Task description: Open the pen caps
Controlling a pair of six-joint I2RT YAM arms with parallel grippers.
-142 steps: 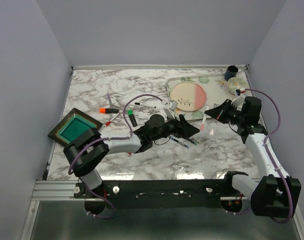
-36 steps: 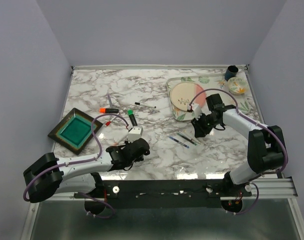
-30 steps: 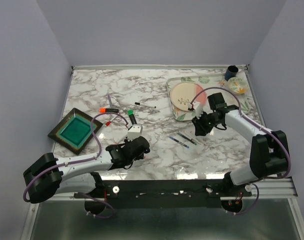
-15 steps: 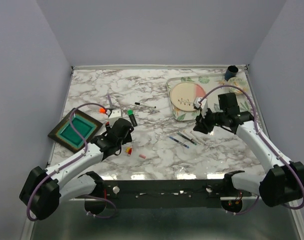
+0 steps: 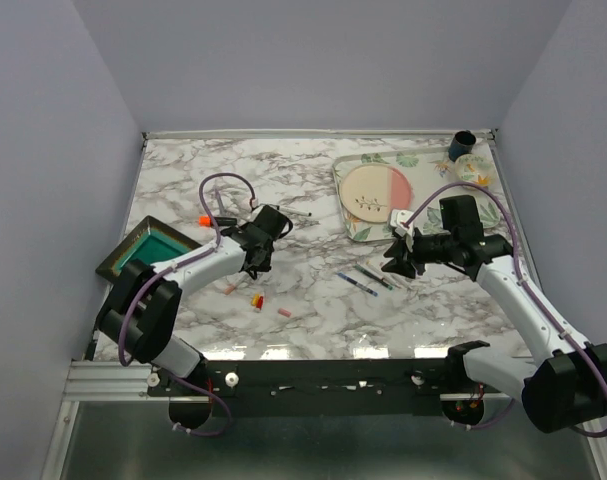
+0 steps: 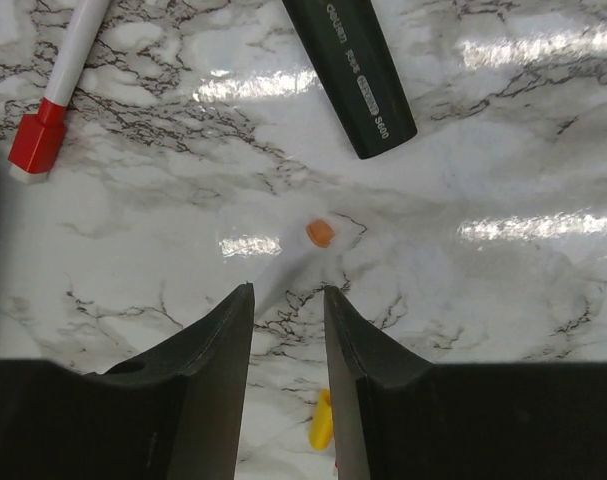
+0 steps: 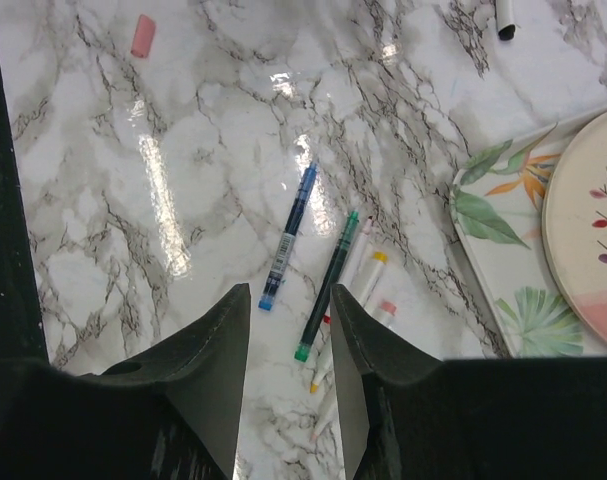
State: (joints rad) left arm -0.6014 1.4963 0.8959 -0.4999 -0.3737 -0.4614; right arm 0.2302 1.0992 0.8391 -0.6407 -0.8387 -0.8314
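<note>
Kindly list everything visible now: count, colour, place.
pens: several, blue, green, white, right of centre
loose caps: at least three, yellow, red, pink, front left
orange cap: one, orange, back left
highlighter: one, black, left of centre
red-capped pen: one, white, beside highlighter
thin pen: one, white with black ends, centre back
square tray: one, teal, left edge
floral tray: one, pale, back right
plate: one, cream-pink, on floral tray
cup: one, dark, far right corner
bowl: one, pale, beside cup
left gripper: black, open, near highlighter
right gripper: black, open, above pens
</note>
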